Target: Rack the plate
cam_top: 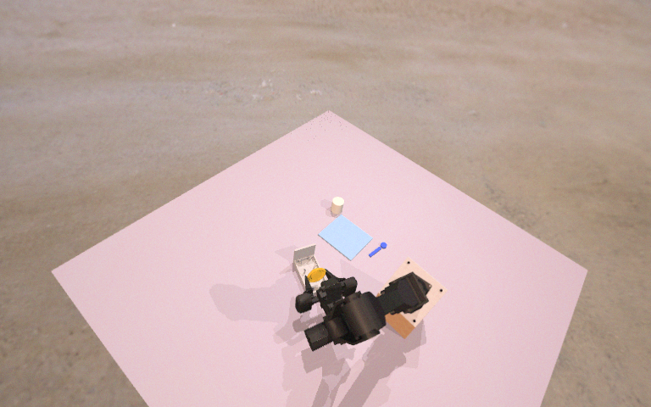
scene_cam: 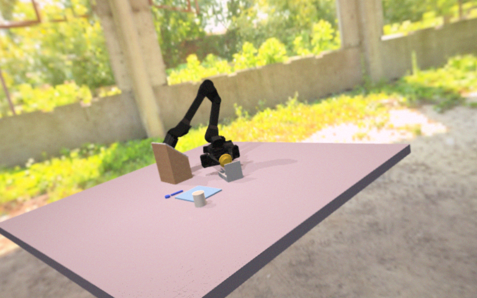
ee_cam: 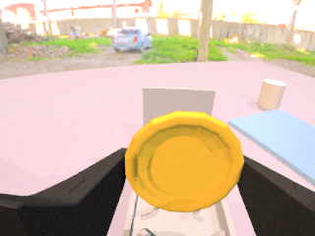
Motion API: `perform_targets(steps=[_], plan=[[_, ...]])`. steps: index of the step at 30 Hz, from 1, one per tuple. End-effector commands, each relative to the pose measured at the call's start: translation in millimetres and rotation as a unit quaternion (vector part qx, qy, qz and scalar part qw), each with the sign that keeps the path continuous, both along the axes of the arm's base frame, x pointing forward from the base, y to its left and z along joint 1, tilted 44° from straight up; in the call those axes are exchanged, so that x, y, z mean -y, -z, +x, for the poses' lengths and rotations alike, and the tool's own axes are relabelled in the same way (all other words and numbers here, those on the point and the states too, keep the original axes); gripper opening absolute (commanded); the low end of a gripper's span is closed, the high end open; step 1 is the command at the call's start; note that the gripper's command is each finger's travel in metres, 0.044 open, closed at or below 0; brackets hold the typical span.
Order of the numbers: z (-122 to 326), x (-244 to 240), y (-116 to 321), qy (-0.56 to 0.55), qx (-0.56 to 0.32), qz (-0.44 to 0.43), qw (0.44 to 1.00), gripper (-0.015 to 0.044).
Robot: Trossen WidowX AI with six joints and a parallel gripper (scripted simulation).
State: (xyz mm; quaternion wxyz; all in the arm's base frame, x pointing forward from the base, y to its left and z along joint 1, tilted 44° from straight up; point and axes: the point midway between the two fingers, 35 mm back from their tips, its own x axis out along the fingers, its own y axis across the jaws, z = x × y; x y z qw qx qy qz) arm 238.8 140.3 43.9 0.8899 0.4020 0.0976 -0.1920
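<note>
The yellow plate [cam_top: 315, 275] [scene_cam: 225, 159] [ee_cam: 183, 172] is held by its two side edges, tilted steeply with its face toward the wrist camera. My gripper [cam_top: 317, 274] [ee_cam: 181, 157] is shut on the plate, one black finger at each side. The dish rack [cam_top: 304, 252] [scene_cam: 234, 171] [ee_cam: 178, 102] is a small pale tray with a tall grey panel at its far end. The plate is above the rack's near part and in front of that panel in the wrist view. Short rails show below the plate; its lower edge is not seen in a slot.
A light blue flat board [cam_top: 345, 237] [scene_cam: 214, 190] [ee_cam: 283, 135] lies beside the rack. A cream cylinder [cam_top: 337, 205] [scene_cam: 199, 198] [ee_cam: 271, 94] stands beyond it. A blue spoon-like object [cam_top: 376, 251] [scene_cam: 176, 193] lies near the board. A brown wooden block [cam_top: 399, 325] [scene_cam: 172, 165] stands by the arm.
</note>
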Motion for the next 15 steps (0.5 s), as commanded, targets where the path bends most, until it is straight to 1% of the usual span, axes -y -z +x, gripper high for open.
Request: perform_targets(steps=[1, 5, 15], plan=[[2, -1, 5, -0.001, -0.002, -0.002, 1.0, 0.0], [3, -13, 18, 0.0, 0.0, 0.0, 1.0, 0.0], [2, -10, 15, -0.003, -0.004, -0.003, 1.0, 0.0]])
